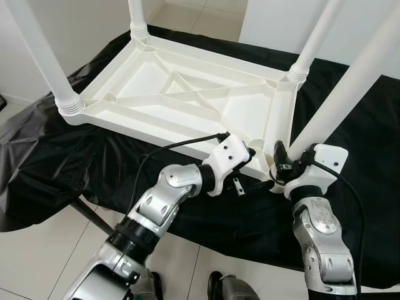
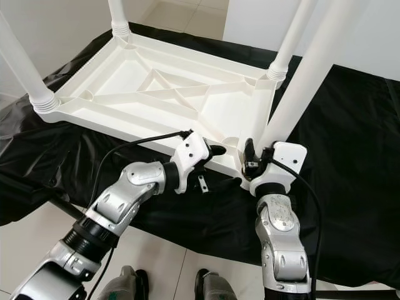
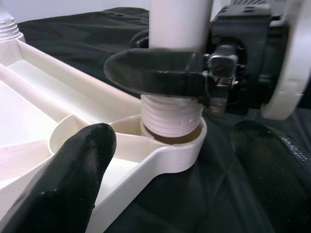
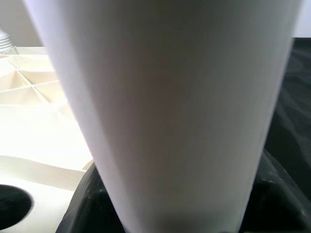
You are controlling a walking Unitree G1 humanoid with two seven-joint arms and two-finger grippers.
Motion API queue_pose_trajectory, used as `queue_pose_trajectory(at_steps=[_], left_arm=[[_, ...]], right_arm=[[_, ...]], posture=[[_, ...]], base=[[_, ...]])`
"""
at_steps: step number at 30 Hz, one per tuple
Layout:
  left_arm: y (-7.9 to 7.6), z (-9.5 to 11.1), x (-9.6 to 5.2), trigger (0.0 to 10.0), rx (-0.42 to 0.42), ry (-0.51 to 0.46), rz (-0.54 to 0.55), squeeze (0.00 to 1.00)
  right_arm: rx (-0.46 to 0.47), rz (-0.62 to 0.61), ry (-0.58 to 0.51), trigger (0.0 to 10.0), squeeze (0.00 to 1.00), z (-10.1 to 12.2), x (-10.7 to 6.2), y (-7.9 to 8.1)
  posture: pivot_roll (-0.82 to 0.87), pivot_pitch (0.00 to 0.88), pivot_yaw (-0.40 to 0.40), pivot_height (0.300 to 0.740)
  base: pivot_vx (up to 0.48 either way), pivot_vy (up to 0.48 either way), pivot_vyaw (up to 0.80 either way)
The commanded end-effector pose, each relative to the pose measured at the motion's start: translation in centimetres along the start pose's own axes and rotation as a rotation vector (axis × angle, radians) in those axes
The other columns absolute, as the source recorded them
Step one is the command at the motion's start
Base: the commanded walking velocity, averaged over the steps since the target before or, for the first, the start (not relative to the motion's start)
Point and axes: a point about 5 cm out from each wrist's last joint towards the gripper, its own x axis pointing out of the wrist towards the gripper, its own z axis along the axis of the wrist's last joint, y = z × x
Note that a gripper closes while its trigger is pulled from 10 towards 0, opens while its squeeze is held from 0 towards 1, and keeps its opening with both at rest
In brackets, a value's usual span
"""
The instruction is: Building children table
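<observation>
Upturned tabletop (image 1: 187,94) on black cloth (image 1: 94,162), three legs already up at the other corners. Fourth leg (image 1: 350,87) gripped low down by right gripper (image 1: 281,164), fingers closed around the shaft just above its ribbed end (image 3: 171,116). Ribbed end sitting in the near corner socket (image 3: 170,145), threads not yet sunk. Long axis tilted, leaning up and away to the right, not square to the socket. Left gripper (image 1: 253,181) spread wide, holding nothing, straddling that same corner, steadying at best. Needs righting before driving home, by the look of it.
</observation>
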Motion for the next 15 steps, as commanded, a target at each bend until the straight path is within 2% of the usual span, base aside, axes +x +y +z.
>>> queue_pose_trajectory(at_steps=[1,6,10,11,15], left_arm=[[-0.7,-0.1,0.1,10.0,-0.009,0.006,-0.042,0.0],[-1.1,0.1,-0.6,10.0,-0.027,0.01,-0.033,0.0],[-0.7,0.2,-0.8,10.0,-0.045,0.011,-0.018,0.0],[-0.7,0.2,-0.9,10.0,-0.059,0.009,-0.02,1.0],[-0.6,0.4,-1.0,10.0,-0.074,0.002,-0.02,1.0]], right_arm=[[-0.005,-0.008,0.021,10.0,0.0,-0.4,-0.2,-0.2],[-0.004,-0.001,0.04,10.0,0.0,-0.7,-0.6,-0.1],[-0.007,0.018,0.041,10.0,0.0,-0.8,-0.6,0.1],[-0.006,0.021,0.042,10.0,0.0,-0.8,-0.7,0.1],[-0.004,0.022,0.043,10.0,0.0,-0.8,-0.7,0.1]], posture=[[0.01,0.176,-0.054,0.74],[0.01,0.18,-0.055,0.74],[0.01,0.182,-0.057,0.74],[0.01,0.183,-0.057,0.74],[0.01,0.184,-0.058,0.74]], base=[[0.0,0.0,0.0],[0.0,0.0,0.0],[0.0,0.0,0.0],[0.0,0.0,0.0],[0.0,0.0,0.0]])
